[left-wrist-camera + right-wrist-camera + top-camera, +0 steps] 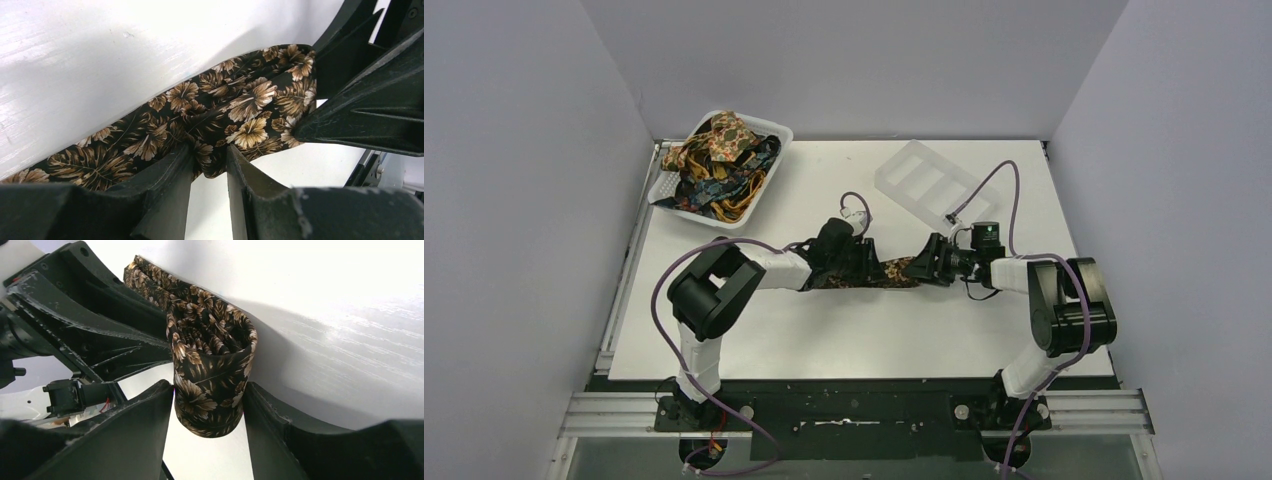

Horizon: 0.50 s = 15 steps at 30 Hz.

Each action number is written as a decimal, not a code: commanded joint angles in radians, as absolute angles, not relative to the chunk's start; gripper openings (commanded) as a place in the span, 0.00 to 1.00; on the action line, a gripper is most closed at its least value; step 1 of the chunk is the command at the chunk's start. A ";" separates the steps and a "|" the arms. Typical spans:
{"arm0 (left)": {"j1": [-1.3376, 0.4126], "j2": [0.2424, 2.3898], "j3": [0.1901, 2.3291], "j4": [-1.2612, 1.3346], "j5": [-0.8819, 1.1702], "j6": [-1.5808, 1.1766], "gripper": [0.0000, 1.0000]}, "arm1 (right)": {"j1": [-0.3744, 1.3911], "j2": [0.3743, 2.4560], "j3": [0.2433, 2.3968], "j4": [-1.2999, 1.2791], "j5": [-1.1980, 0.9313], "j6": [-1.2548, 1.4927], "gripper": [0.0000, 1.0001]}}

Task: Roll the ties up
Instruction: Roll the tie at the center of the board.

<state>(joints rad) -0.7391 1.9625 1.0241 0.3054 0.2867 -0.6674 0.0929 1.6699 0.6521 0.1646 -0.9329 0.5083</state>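
I am pinching the brown flower tie (225, 115) with my left hand (210, 156) and squeezing its rolled end (212, 360) in my right hand (209, 395), and a loose squeeze could let it unroll.

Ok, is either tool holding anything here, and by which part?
Both hold the brown tie: the left tool pinches a fold of its unrolled part, and the right tool grips the rolled-up end.

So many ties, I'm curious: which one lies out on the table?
The dark brown tie with tan leaves; the other ties, brighter, lie heaped in the white basket.
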 commanded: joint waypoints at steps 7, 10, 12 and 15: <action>-0.739 1.954 1.056 0.248 0.239 -0.625 0.30 | 0.099 1.592 0.682 0.117 -0.860 0.531 0.34; -0.739 1.951 1.061 0.245 0.241 -0.622 0.30 | 0.100 1.582 0.704 0.060 -0.831 0.521 0.28; -0.739 1.950 1.066 0.245 0.243 -0.620 0.31 | 0.103 1.573 0.719 0.027 -0.816 0.519 0.22; -0.739 1.952 1.081 0.251 0.254 -0.621 0.31 | 0.110 1.549 0.740 0.004 -0.808 0.525 0.18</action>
